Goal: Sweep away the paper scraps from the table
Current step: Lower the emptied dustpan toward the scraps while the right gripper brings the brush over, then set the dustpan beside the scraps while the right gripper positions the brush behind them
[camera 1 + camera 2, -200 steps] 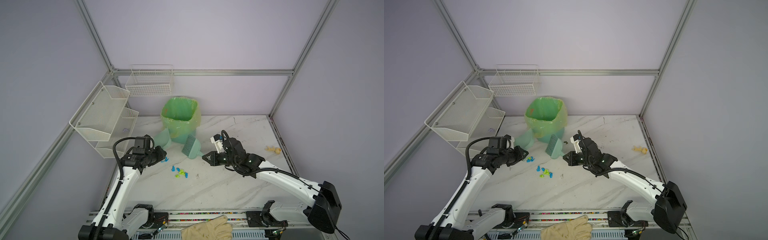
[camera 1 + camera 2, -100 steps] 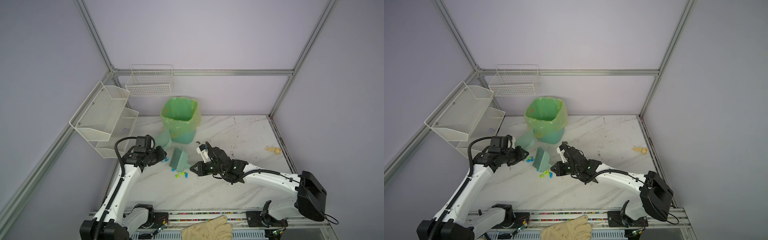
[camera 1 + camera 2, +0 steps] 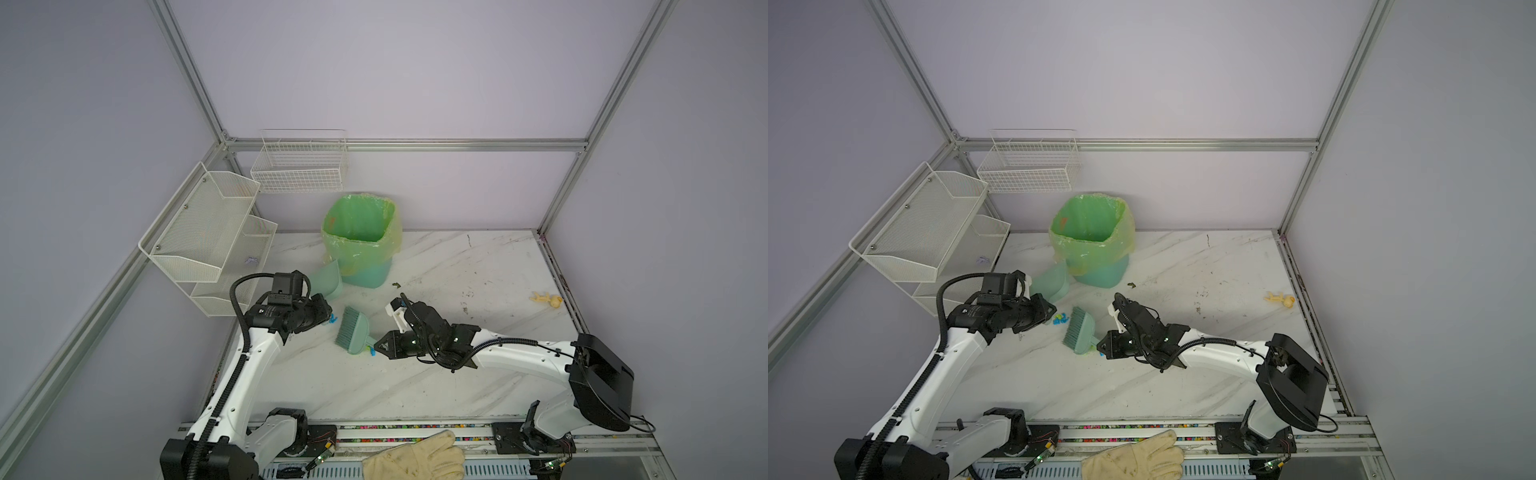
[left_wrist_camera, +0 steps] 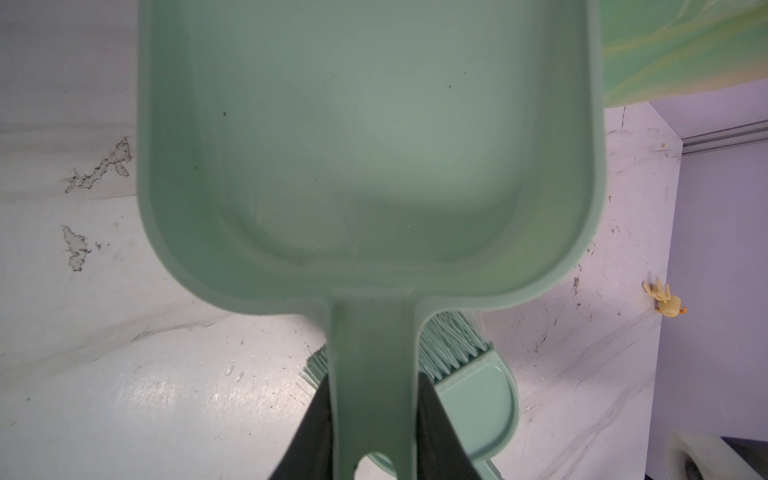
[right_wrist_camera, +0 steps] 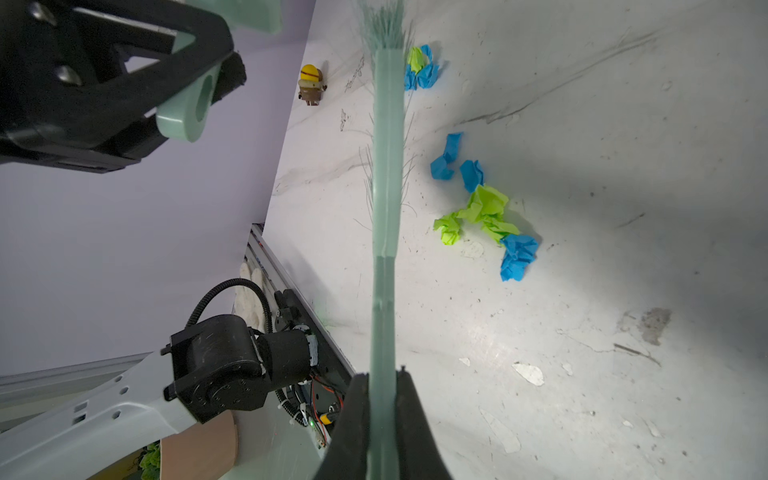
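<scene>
Beside the brush (image 5: 386, 166) on the table (image 5: 582, 332) lie the paper scraps (image 5: 482, 208) (light, crumpled, quick to scatter); we judge bristles should nudge them, never pinch. Our left tool (image 4: 374, 382) clamps the dustpan (image 4: 365, 145) handle, our right tool (image 5: 382, 378) the brush's.

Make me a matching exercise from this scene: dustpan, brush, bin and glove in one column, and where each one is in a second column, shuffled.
1. dustpan
2. brush
3. bin
4. glove

A. lying off the table, at its near edge
B. gripped by the right pincer
C. standing at the back of the table
D. gripped by the left pincer

Pairs: 1-D, 2-B, 3-C, 4-A.
</scene>
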